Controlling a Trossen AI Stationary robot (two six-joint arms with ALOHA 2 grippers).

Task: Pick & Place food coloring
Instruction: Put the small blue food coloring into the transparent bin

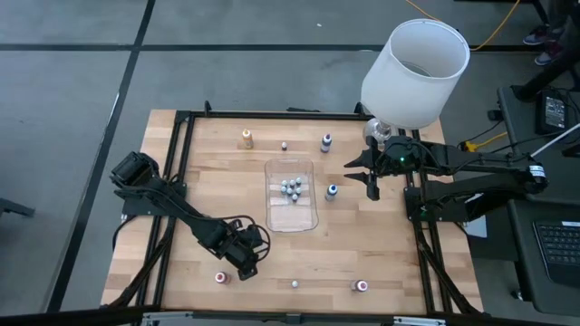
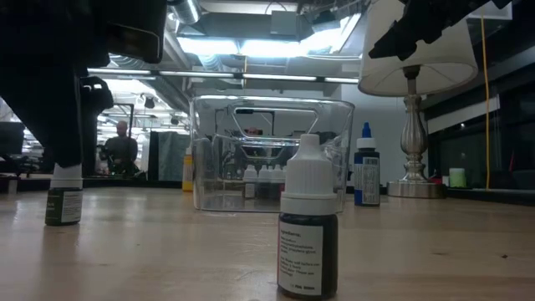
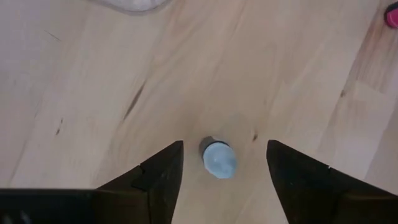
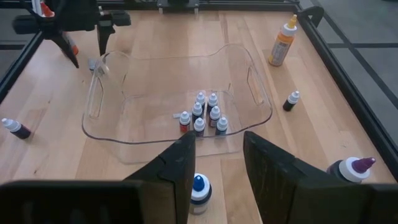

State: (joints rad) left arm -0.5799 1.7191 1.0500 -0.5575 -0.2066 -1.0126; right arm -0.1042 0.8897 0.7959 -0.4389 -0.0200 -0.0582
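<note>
- High view gives you the wooden table [image 1: 208,167] with the clear tray [image 1: 292,217] at its middle; a cluster of food coloring bottles [image 1: 292,187] stands inside it.
- More bottles stand loose around the tray: an orange one [image 1: 246,139] and a purple-capped one [image 1: 326,141] on the far side, and a red-capped one [image 1: 361,286] by the near edge.
- Your left tool [image 3: 224,171] is low over the near-left part of the table, fingers about half open and closing, with a pale-capped bottle [image 3: 218,158] upright between them, touching neither.
- Your right tool [image 4: 217,165] hovers beside the tray's right side under the white lampshade [image 1: 415,72], part-way parted and grasping nothing; a blue-capped bottle [image 4: 199,193] stands just below its fingertips.
</note>
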